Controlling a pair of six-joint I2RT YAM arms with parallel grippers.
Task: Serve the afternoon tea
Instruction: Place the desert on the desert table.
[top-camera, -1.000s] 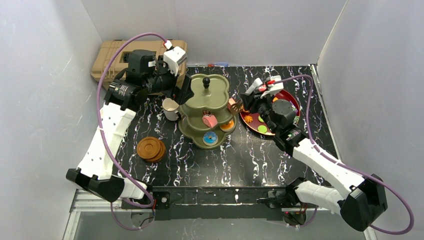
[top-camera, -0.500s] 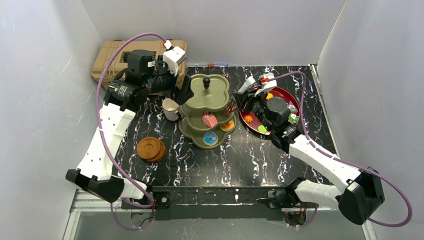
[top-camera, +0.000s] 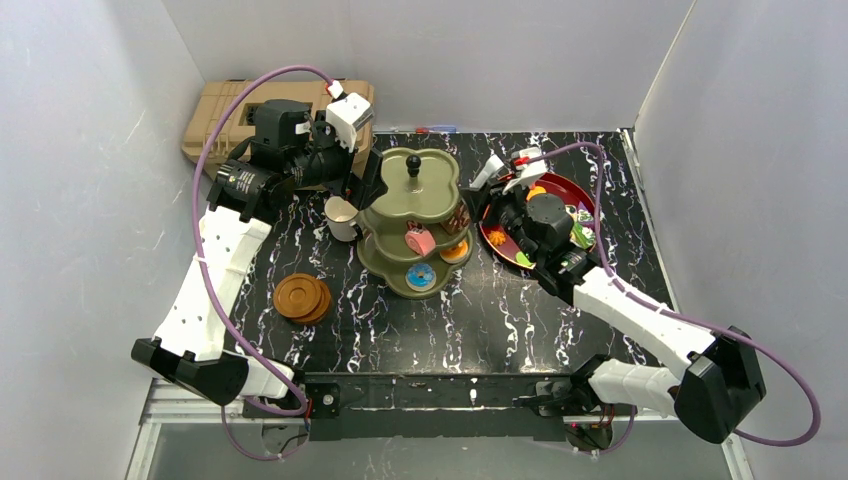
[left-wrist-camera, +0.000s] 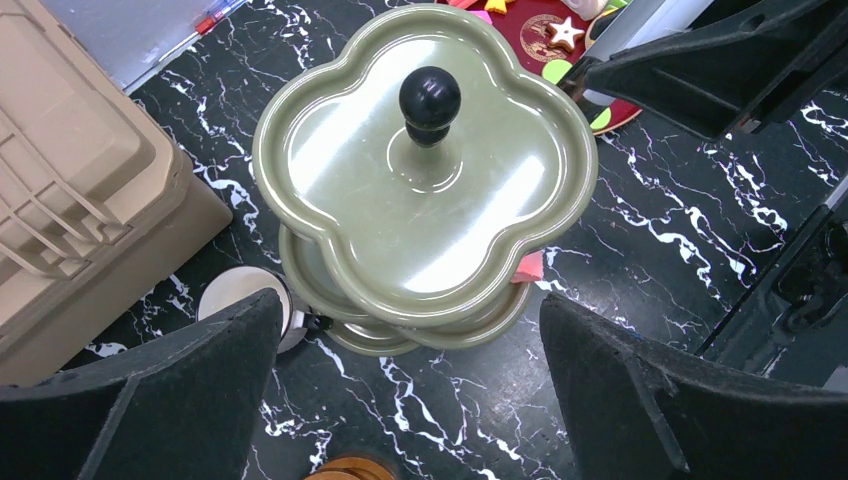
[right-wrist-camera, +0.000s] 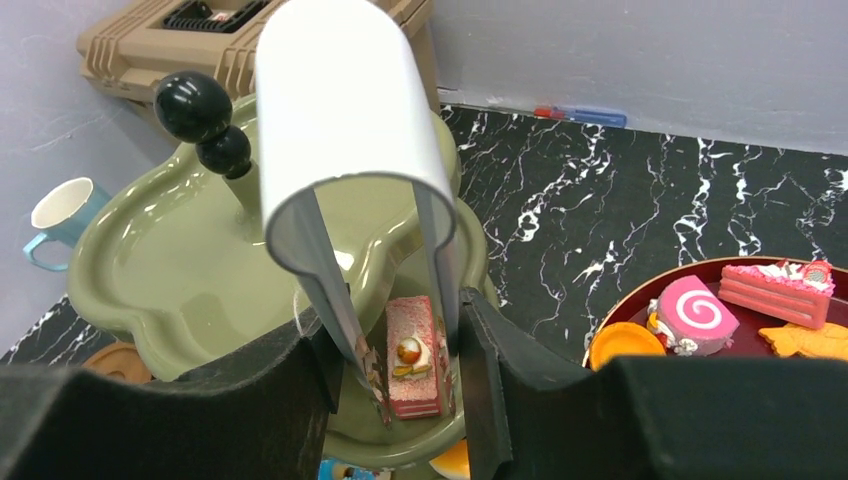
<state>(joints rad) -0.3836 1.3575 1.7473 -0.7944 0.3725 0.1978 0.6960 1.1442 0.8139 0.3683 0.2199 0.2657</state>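
The left arm (top-camera: 215, 270) and right arm (top-camera: 640, 320) have white shell links between black joints and black bases. A purple cable (top-camera: 206, 160) loops along each. Wrists carry white camera blocks (top-camera: 350, 118); the fingers (left-wrist-camera: 150, 400) are black and rough-textured.

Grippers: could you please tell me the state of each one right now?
Left gripper: open, holding nothing.
Right gripper: opening, holding white tongs that are letting go of a pink cake slice.
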